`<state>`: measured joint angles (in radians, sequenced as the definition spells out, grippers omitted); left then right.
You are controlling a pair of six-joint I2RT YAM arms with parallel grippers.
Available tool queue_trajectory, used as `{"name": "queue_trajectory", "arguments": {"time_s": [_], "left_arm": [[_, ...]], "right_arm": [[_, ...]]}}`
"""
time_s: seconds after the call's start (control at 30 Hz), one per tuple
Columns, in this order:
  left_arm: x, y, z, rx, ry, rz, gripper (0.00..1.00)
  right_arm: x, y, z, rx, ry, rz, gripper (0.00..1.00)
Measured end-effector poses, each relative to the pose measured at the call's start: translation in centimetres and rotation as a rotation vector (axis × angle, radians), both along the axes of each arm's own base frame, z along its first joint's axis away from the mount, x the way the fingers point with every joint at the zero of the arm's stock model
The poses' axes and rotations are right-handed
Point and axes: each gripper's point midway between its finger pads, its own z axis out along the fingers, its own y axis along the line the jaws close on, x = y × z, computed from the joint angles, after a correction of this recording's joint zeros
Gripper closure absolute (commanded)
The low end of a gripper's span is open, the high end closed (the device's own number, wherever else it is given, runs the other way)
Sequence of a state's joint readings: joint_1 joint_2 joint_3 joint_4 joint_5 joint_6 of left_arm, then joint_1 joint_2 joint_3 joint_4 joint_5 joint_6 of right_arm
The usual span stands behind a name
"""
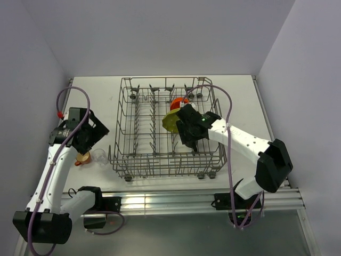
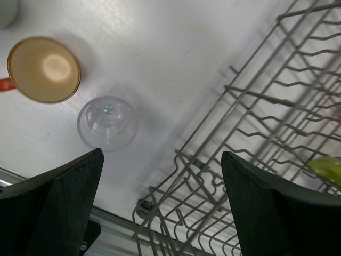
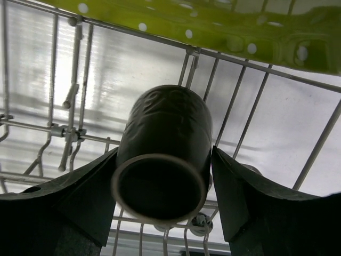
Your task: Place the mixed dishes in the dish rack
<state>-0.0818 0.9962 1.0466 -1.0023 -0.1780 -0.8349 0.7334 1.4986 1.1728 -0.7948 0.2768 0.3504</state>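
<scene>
Two white arms reach over a white table (image 1: 106,90) in the top view. A large grey wire dish rack (image 1: 139,128) stands at the middle of it. The right gripper (image 1: 193,142) is down inside the rack's right half, just beside a yellow-green scalloped plate (image 1: 171,121) that stands on edge among the tines. An orange bowl (image 1: 179,102) sits behind that plate. The left gripper (image 1: 89,143) hangs outside the rack's left side, over a small orange handled cup (image 1: 82,158) and a clear glass (image 1: 99,156), which stand just beside each other on the table.

From the left wrist, the two dark fingers (image 2: 58,208) are spread wide with nothing between them. Below lie the glass and the cup, close but apart. A sliver of a pale green cup (image 2: 6,10) shows in the top-left corner. The rack's near corner fills the right side.

From the right wrist, the fingers (image 3: 64,208) press on both sides of a dark brown mug (image 3: 162,133). Its open mouth faces the camera, and it is held over the rack's wire floor. The plate, dotted with white, spans the top edge.
</scene>
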Motion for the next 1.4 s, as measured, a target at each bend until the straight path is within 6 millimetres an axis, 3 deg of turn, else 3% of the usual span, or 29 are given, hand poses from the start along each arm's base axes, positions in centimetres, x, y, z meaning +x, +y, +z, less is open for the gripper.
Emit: {"name": "queue_trajectory", "arguments": {"time_s": [0.17,0.3,0.63,0.73,0.93,1.0,1.07,1.1,1.17,1.27,1.3,1.37,1.4], "left_arm": [[-2.2,0.0,-3.9,-0.020,0.118,0.041,0.01],[-3.2,-0.3,-5.9,-0.043,0.181,0.053,0.04],[-1.2,-0.9,-8.0,-0.068,0.232,0.051,0.07],[-0.7,-0.8,-9.0,-0.068,0.258,0.055,0.07],[-0.4,-0.6,-10.9,-0.075,0.301,0.067,0.12],[-0.4,-0.4,-11.4,-0.080,0.311,0.072,0.22],[-0.2,-0.2,-11.9,-0.087,0.320,0.075,0.32],[-0.1,-0.1,-12.1,-0.090,0.325,0.073,0.40],[0.2,-0.1,-12.5,-0.092,0.331,0.065,0.48],[0.4,0.1,-13.0,-0.096,0.341,0.051,0.72],[0.4,0.2,-13.1,-0.098,0.344,0.051,0.87],[0.3,0.2,-13.2,-0.102,0.349,0.042,0.99],[0.2,0.3,-13.0,-0.101,0.351,0.038,1.00]], "right_arm": [[-0.1,0.1,2.7,0.068,-0.069,0.004,0.24],[-0.1,0.2,4.9,0.122,-0.129,0.010,0.24],[-0.9,-0.1,4.7,0.145,-0.138,0.028,0.24],[-1.4,0.1,6.2,0.196,-0.167,0.040,0.24],[-2.7,-0.6,11.2,0.312,-0.279,0.052,0.24],[-2.9,-0.9,13.2,0.345,-0.325,0.050,0.23],[-3.0,-1.3,14.8,0.374,-0.370,0.041,0.04],[-3.1,-1.6,15.6,0.390,-0.397,0.033,0.00],[-3.5,-2.5,16.9,0.408,-0.445,0.022,0.00],[-4.0,-3.5,18.5,0.438,-0.502,0.006,0.00],[-4.1,-3.7,18.7,0.439,-0.509,0.002,0.00],[-4.2,-4.0,19.3,0.443,-0.521,-0.004,0.00],[-4.1,-3.9,19.6,0.445,-0.524,-0.004,0.00]]}}
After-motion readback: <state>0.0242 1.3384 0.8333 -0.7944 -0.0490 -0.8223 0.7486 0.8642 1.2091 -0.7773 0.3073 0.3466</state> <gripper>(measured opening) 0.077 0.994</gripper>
